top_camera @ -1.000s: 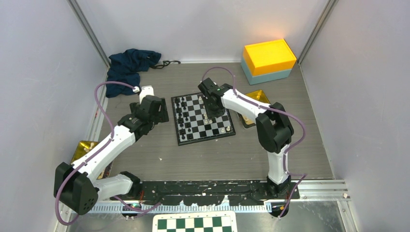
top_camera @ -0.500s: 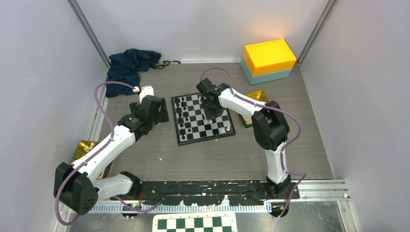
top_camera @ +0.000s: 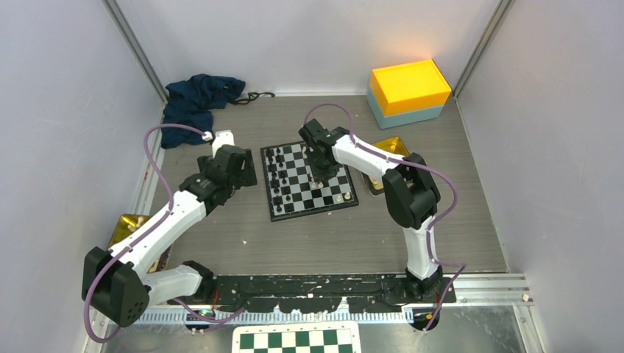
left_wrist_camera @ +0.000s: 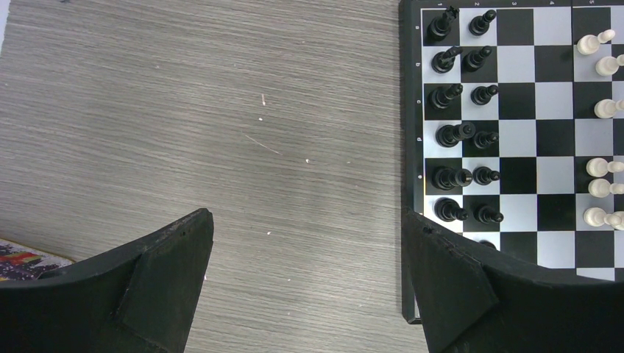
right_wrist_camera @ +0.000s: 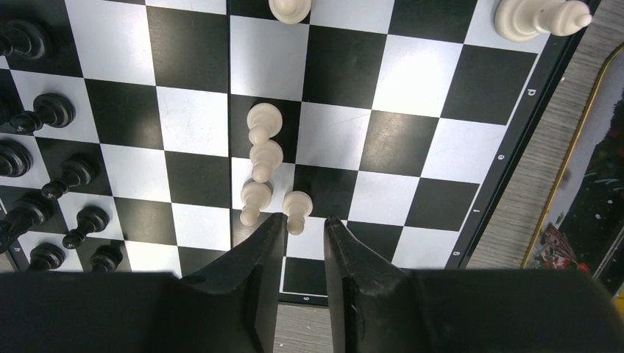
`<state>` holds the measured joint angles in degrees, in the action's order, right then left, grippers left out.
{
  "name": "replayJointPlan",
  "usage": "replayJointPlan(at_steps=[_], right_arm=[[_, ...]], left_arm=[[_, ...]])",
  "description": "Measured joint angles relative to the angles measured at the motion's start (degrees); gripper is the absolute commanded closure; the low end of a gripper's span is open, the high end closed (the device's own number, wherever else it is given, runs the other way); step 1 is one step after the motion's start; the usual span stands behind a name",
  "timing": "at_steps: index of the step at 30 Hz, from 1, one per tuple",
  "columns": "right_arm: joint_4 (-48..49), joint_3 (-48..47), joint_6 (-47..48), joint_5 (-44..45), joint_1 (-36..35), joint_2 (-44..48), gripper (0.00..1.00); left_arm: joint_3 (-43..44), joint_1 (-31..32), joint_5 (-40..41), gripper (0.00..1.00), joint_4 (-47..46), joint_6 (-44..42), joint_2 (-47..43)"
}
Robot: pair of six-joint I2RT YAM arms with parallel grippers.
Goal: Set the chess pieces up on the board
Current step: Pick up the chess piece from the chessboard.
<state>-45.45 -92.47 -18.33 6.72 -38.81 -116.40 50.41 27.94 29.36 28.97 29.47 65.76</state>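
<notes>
tabletop [top_camera: 294, 243]: grey wood-grain laminate, flat and matte. the board [right_wrist_camera: 342, 66]: small square of glossy black and white squares in a thin black border, lying mid-tabletop toward the far edge. black chess pieces [left_wrist_camera: 454, 134]: tiny turned figurines with round bases, standing in two files along the board's left edge. cream-white chess pieces [right_wrist_camera: 263, 121]: same turned shape, three crowding together in a short line near the board's middle, others standing scattered toward its right edge. right gripper [right_wrist_camera: 304, 228]: two black wedge-shaped fingers, hanging over the board with only a narrow gap between them; a white pawn [right_wrist_camera: 296, 207] is sitting right at the mouth of that gap, and whether either finger is touching it cannot be told. left gripper [left_wrist_camera: 307, 220]: matching black fingers, spread wide and gripping nothing, hovering over bare tabletop just beside the board's left edge. dark blue cloth [top_camera: 199, 99]: soft, crumpled, lying at the far left corner. yellow block [top_camera: 410, 84]: smooth box sitting on a pale teal block [top_camera: 405, 112] at the far right corner.
</notes>
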Motion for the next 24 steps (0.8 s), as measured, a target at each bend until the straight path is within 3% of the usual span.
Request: replayJointPlan(at_steps=[14,24], right_arm=[[0.09,0.0,-0.02,-0.9,0.0,-1.53,0.72],[0.2,0.0,-0.28,-1.03,0.0,-1.84,0.93]], left_arm=[[0.0,0.0,0.0,0.0,0.0,-0.04,0.0],[0.0,0.0,0.02,0.0,0.0,-0.04,0.0]])
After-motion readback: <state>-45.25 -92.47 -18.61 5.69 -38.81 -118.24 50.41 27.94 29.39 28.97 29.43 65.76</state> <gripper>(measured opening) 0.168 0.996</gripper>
